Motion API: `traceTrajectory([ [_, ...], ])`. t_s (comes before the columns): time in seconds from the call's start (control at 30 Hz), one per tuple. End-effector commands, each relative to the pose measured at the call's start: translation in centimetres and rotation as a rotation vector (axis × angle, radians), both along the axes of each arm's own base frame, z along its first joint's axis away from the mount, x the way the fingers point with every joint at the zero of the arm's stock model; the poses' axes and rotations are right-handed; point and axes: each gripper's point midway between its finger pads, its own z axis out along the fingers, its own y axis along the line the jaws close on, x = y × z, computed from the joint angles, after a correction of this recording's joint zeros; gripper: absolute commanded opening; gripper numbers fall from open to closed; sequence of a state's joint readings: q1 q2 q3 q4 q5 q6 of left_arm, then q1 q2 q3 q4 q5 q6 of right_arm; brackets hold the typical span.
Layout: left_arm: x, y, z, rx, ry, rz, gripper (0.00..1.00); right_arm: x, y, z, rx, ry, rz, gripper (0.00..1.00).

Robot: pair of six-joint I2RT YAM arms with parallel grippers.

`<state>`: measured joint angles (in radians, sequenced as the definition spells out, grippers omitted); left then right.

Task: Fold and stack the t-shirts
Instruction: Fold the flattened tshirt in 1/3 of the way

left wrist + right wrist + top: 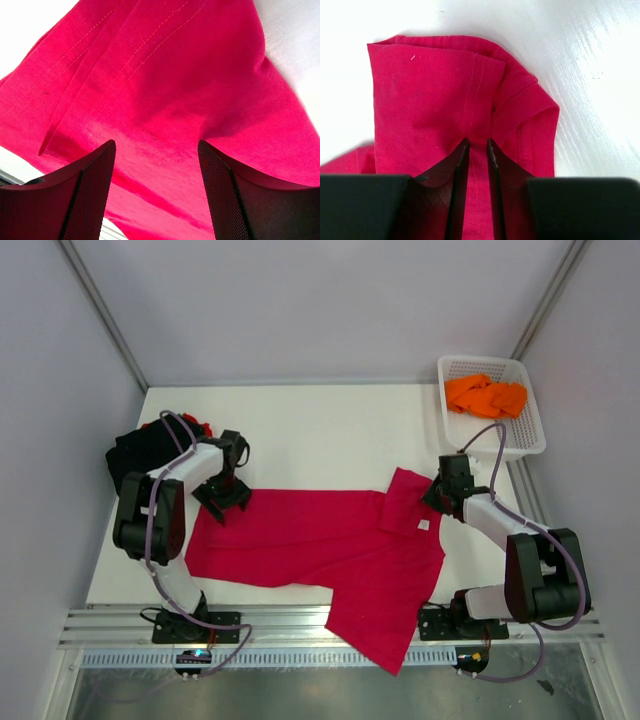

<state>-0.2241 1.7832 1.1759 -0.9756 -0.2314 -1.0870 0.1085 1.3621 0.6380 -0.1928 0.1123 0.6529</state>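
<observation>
Right end effector (478, 143) pinching crimson t-shirt (300, 535), left end effector (156, 146) open, black t-shirt (130, 455) half hidden

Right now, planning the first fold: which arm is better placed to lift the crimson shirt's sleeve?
Right. The right gripper pinches a fold of the crimson t-shirt at that sleeve; the left gripper hangs open over the opposite end.

Crimson t-shirt (300, 540) on the white table (320, 430)
</observation>
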Motion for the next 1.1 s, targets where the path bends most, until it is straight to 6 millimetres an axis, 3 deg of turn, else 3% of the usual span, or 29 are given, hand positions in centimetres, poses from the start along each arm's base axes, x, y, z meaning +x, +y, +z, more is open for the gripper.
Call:
traceTrajectory([
  [0.0, 1.2, -0.2, 0.4, -0.004, -0.032, -0.010, 0.69, 2.0, 0.1, 1.3, 0.001, -0.067, -0.004, 0.24],
  [0.13, 0.8, 0.0, 0.1, 0.006, -0.022, -0.005, 0.69, 2.2, 0.5, 0.7, 0.018, -0.056, 0.011, 0.11],
  [0.33, 0.4, 0.1, 0.0, 0.010, -0.017, -0.004, 0.69, 2.7, 0.5, 0.9, 0.008, -0.055, 0.029, 0.03],
  [0.67, 0.5, -0.2, -0.2, -0.006, -0.020, 0.010, 0.68, 1.2, -0.1, 2.4, -0.032, -0.078, 0.042, 0.03],
  [0.87, 0.6, -0.3, -0.4, -0.013, -0.022, 0.013, 0.68, -0.4, -0.9, 4.3, -0.064, -0.101, 0.038, 0.03],
  [1.07, 0.5, -0.5, -0.5, -0.019, -0.018, 0.013, 0.68, -2.8, -1.4, 4.5, -0.082, -0.074, 0.036, 0.03],
])
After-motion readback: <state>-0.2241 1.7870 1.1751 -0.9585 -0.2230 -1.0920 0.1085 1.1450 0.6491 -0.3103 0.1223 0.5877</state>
